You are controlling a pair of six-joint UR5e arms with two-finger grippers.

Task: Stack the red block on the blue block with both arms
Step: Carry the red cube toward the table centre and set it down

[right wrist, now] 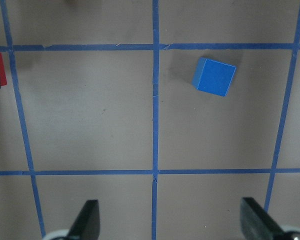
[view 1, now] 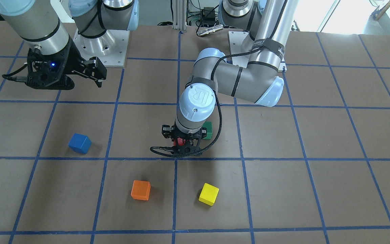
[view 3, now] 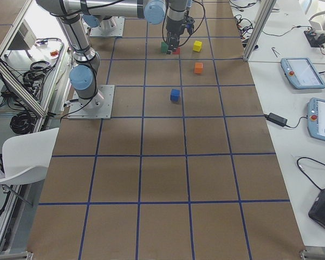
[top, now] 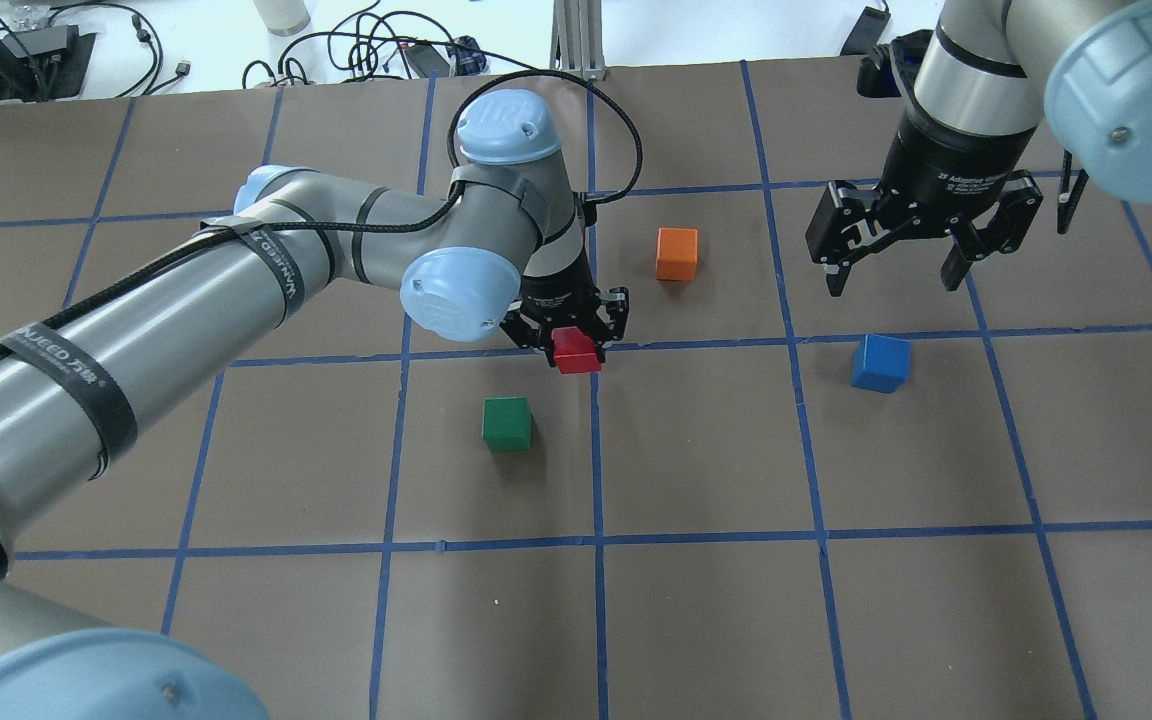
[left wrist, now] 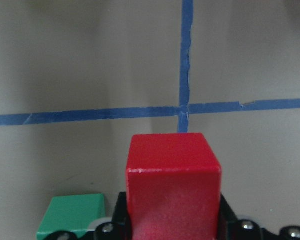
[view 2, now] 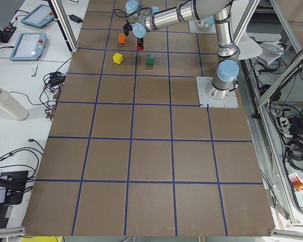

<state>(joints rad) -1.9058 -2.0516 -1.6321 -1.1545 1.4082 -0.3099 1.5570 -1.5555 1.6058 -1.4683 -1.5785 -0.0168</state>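
The left claw [top: 576,342] is closed on the red block [top: 576,354], its two black fingers pressed against opposite faces, near the middle of the counter [top: 696,610]. The left arm [top: 266,260] reaches in across the brown surface with its wrist pointing straight down. From the left wrist camera the red block fills the lower centre of the view, with a crossing of the blue tape grid [left wrist: 184,109] just beyond it; whether the block is clear of the counter cannot be told. The green block [top: 507,422] sits close by on the robot's side of the held block, apart from it. The blue block [top: 880,362] rests alone on the counter in the robot's right half, well apart from the red one and turned slightly off the grid lines. The right claw [top: 891,282] hangs above the counter with its fingers spread wide and nothing between them, near the blue block but not touching it. The right wrist camera shows the blue block ahead of the open fingers, toward the upper right. The orange block [top: 677,253] and the yellow block [view 1: 209,194] sit apart from each other on the operators' side of the left claw
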